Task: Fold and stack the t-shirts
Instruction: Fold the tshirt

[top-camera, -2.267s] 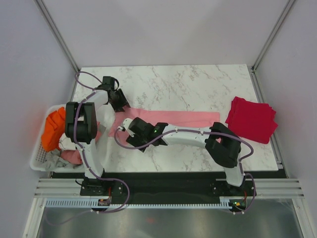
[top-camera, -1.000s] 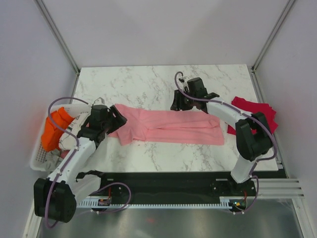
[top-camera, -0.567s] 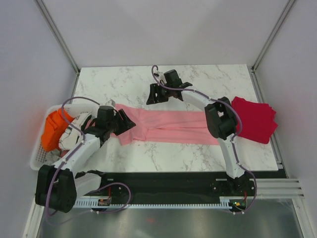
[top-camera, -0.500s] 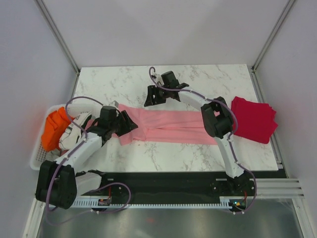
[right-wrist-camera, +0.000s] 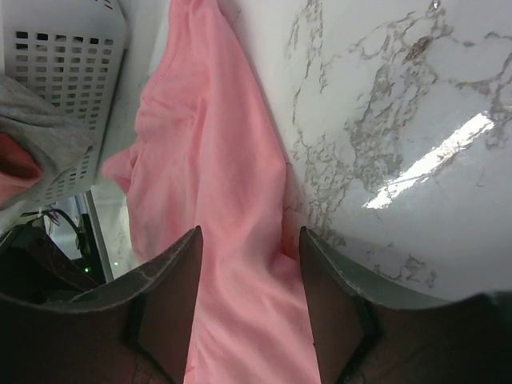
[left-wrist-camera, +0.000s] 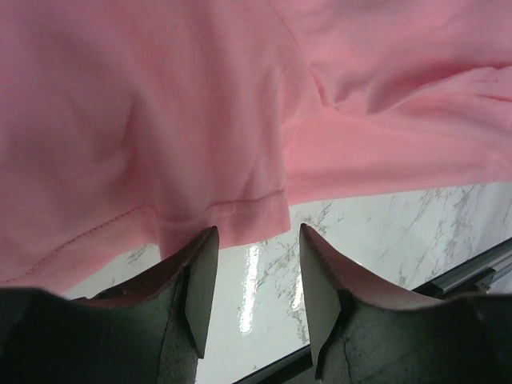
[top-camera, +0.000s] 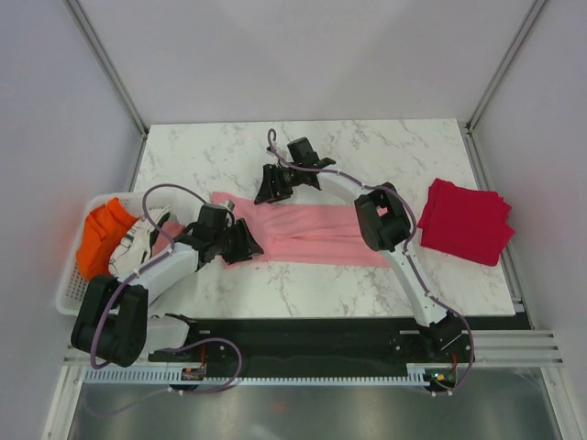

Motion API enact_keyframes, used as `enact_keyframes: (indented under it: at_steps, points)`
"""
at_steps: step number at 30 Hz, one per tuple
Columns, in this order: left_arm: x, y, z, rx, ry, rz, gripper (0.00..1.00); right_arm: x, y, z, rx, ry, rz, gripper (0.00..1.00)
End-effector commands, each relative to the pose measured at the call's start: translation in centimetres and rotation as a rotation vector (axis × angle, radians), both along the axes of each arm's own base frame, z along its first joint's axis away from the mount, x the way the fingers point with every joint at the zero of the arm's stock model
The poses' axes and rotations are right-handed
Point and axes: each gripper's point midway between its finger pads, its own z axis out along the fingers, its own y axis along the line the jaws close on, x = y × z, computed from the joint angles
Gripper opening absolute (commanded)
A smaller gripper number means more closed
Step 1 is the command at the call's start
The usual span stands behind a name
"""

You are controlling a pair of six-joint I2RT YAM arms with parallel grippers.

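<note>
**A:** Right, the pink shirt (top-camera: 312, 231) lies stretched in a long band across the middle of the table (top-camera: 385, 151), doubled over lengthwise.

**B:** And the red shirt (top-camera: 465, 222)?

**A:** Folded at the table's right edge, well apart from the pink one.

**B:** Where's the left gripper (top-camera: 252, 247)?

**A:** Low at the near left end of the pink shirt. In its wrist view the jaws are parted with only marble between them, and the stitched hem (left-wrist-camera: 240, 212) sits just beyond the fingertips. It grasps nothing.

**B:** And the right gripper (top-camera: 265, 192)?

**A:** It reaches across to the shirt's far left corner. Its jaws are parted too, over the cloth's far edge, with pink showing between them and marble beyond the right one. They clamp nothing.

**B:** What's off to the left?

**A:** A white basket (top-camera: 66, 298) beside the table, with orange cloth (top-camera: 99, 234) in it.
</note>
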Motion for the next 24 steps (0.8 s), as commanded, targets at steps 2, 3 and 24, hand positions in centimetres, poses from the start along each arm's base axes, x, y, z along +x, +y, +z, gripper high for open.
enact_keyframes:
  at_steps: [2,3,24]
  points:
    - [-0.8,-0.7,-0.4,-0.014,0.000,-0.072,0.52,-1.1,0.7,-1.2,0.018,0.066,0.039,0.57]
    - [-0.9,-0.8,-0.1,-0.023,0.000,-0.077,0.52,-1.4,0.8,-1.1,0.032,0.083,0.053,0.56]
    - [1.2,-1.2,4.7,-0.095,-0.092,-0.032,0.58,20.7,-12.4,2.6,0.130,-0.039,-0.766,0.00]
